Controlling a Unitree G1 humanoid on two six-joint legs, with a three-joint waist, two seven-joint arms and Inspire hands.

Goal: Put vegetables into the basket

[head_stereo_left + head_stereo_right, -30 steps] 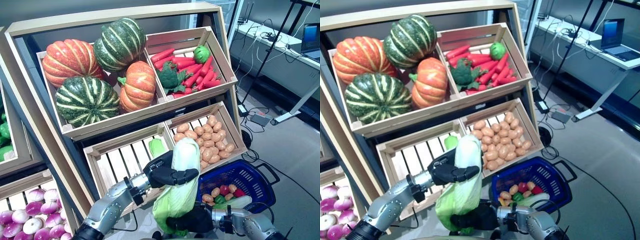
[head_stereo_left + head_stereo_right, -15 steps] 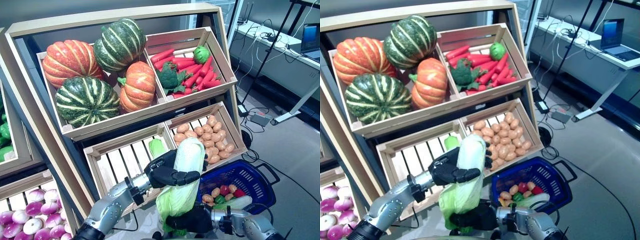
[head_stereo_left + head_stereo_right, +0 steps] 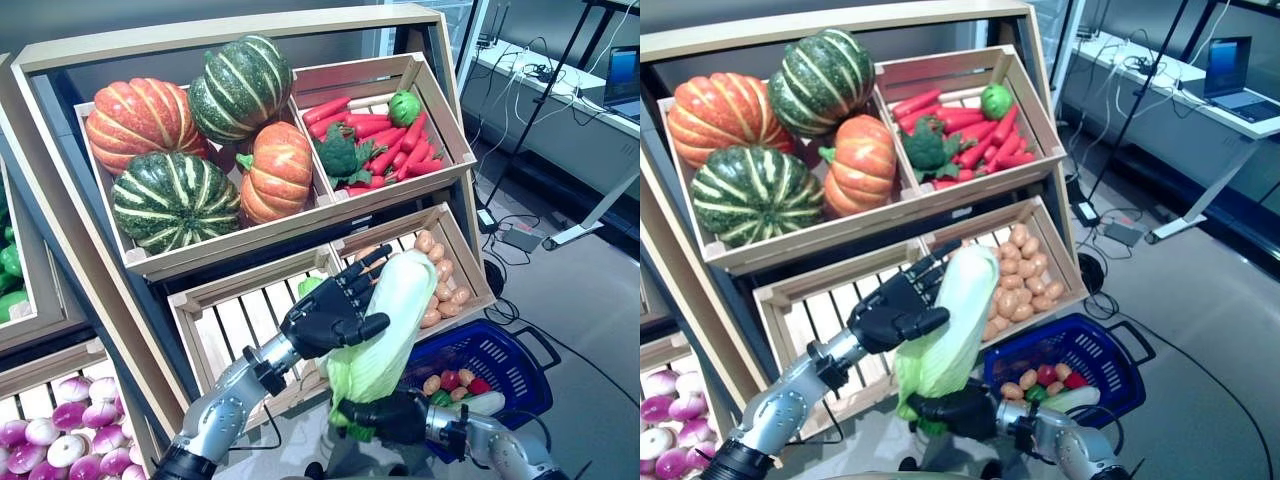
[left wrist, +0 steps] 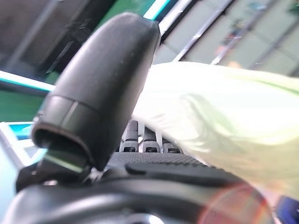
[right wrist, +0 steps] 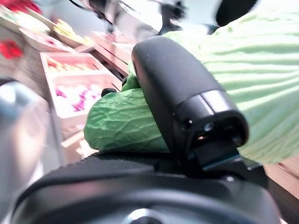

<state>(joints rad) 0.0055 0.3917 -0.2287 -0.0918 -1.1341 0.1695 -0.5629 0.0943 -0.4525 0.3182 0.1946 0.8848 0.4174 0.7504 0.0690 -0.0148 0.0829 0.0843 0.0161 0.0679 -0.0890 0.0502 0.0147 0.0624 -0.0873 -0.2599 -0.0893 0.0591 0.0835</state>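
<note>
Since a second ago my left hand has uncurled, fingers straight against the cabbage; my right hand grips its leafy base, tilting it toward the basket at four o'clock.

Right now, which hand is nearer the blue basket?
Right. The right hand grips the cabbage at its base, just beside the blue basket; the left hand, fingers spread, sits higher against the cabbage's far side.
</note>
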